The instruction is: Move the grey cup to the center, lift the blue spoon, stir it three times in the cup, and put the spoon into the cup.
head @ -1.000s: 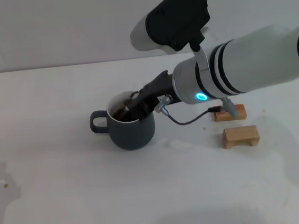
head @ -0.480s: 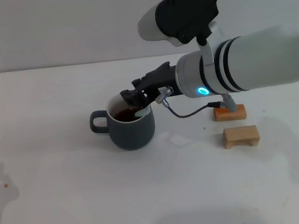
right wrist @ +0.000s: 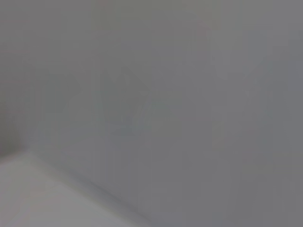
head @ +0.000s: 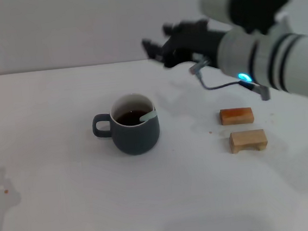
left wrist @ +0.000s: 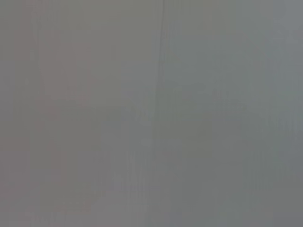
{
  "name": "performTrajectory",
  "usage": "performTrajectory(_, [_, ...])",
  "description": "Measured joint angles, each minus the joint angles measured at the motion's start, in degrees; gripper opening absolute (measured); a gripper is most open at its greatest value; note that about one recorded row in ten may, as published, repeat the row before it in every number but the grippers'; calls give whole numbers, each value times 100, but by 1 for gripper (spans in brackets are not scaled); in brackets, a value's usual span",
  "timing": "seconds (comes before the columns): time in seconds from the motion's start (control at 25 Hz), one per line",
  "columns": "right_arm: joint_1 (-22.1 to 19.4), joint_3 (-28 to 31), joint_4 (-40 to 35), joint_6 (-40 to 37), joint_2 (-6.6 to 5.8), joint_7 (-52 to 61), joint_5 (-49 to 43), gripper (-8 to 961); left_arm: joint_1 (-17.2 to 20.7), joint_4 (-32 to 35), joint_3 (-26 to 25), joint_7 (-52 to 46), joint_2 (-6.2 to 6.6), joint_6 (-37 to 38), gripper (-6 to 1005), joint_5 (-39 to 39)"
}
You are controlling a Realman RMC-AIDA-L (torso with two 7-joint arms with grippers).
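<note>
Grey cup (head: pixel 136 132) holds blue spoon (head: pixel 148 116), wooden blocks (head: pixel 247 140) nearby.

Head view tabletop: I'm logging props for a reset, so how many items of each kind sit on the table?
Rounded dark slate-grey mug holding dark brown liquid: 1
Small spoon with a pale blue handle, resting inside the mug: 1
Small wooden blocks, one orange-brown and one paler: 2
Total: 4
</note>
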Motion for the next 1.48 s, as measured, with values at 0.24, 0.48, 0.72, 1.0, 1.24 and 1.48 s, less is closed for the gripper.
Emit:
performTrajectory(0.24, [-1525, -1148, -466, -4175, -12, -1120, -72, 513, 13, 0, 9, 0, 0, 8, -1, 2])
performTrajectory(0.48, [-2078, -2092, -2085, -7532, 19, -1498, 38, 512, 15, 27, 32, 1, 0, 54, -1, 11])
performTrajectory(0.72, [-2156, -2892, -3301, -9031, 11, -1472, 1544, 512, 50, 11, 36, 8, -3, 78, -1, 11])
performTrajectory(1.0, [-2481, -3117, -3916, -9588, 2, -1118, 2187, 513, 38, 30, 32, 49, -2, 85, -1, 11])
performTrajectory(1.24, [-2340, -3324, -4694, -10112, 15, 37, 2239, 525, 0, 38, 2, 59, -8, 87, -1, 9])
performTrajectory(1.48, [-2318, -3351, -4850, -10300, 5, 214, 2244, 534, -10, 36, -6, 61, -8, 79, -1, 5])
